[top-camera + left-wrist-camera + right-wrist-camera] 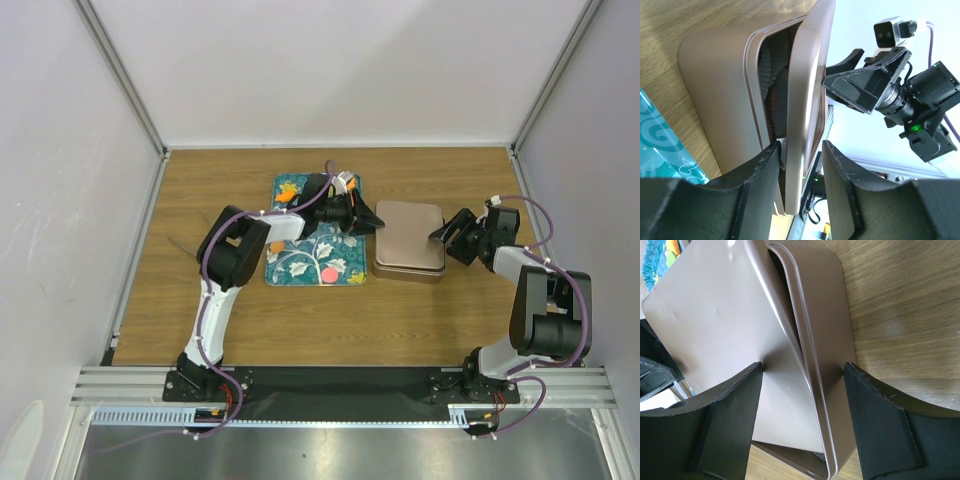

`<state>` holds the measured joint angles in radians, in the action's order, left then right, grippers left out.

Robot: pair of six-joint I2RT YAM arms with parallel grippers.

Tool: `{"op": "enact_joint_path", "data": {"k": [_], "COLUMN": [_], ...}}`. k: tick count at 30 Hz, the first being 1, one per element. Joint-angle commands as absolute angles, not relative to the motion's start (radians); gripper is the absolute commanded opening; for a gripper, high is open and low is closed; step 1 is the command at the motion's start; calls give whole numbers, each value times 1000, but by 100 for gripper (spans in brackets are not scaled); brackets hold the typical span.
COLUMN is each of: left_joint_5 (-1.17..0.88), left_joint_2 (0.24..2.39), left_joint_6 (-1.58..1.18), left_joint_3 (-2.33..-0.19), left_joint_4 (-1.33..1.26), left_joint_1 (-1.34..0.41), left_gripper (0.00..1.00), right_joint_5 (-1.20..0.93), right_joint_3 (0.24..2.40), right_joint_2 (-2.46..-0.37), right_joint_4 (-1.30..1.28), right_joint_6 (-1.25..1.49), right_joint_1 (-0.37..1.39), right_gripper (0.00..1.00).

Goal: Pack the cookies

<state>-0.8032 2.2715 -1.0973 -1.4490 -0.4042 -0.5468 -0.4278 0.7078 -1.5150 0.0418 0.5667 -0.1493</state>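
Wooden table (200, 320) carries a teal flowered tray (300, 265) and, just to its right, a rose-gold tin (410, 270). The two grippers face each other across the tin.

The lid (410, 235) sits ajar on the tin, tilted so that a gap opens along one side. In the left wrist view, dark fluted paper liners (772, 75) show through that gap.

The left gripper (372, 220) hangs over the tray's right edge, at the tin's left side. Its fingers are about half open and straddle the lid's near edge. A gap shows between the lid and one finger, so nothing is clamped.

The right gripper (441, 236) is at the tin's right side. Its fingers are spread wide, with the lid's edge and the tin's rim between them. I cannot tell whether the pads press on either.

A pink cookie (329, 274) lies on the tray, to the left of the left gripper and nearer the arm bases. An orange cookie (277, 246) lies farther left, at the tray's left edge, beside the left arm.
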Motion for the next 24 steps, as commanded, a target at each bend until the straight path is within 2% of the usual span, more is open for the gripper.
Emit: {"op": "enact_joint_path", "data": {"k": [1,12,21,24], "left_joint_5": [-747,-673,-657,-667], "left_joint_2": [2240,2237,2194,2181], "left_joint_6": [-996,-881,-847,-854], "left_joint_3": [-1419,-1456,-1431,-1430], "left_joint_4": [-287,-143,-138,-144], "left_joint_1": [-528,-525,-523,-520], "left_gripper": [46,44,50,46], "right_joint_5": [-440,-419,-410,-408], "right_joint_3": [739,747,750,749], "right_joint_2": [-1513,-1500,-1502,-1502], "right_joint_4": [52,37,34,34], "right_joint_6": [551,534,531,529], "right_joint_1": [-137,-123,-117,-117], "right_gripper": [71,71,72,72]}}
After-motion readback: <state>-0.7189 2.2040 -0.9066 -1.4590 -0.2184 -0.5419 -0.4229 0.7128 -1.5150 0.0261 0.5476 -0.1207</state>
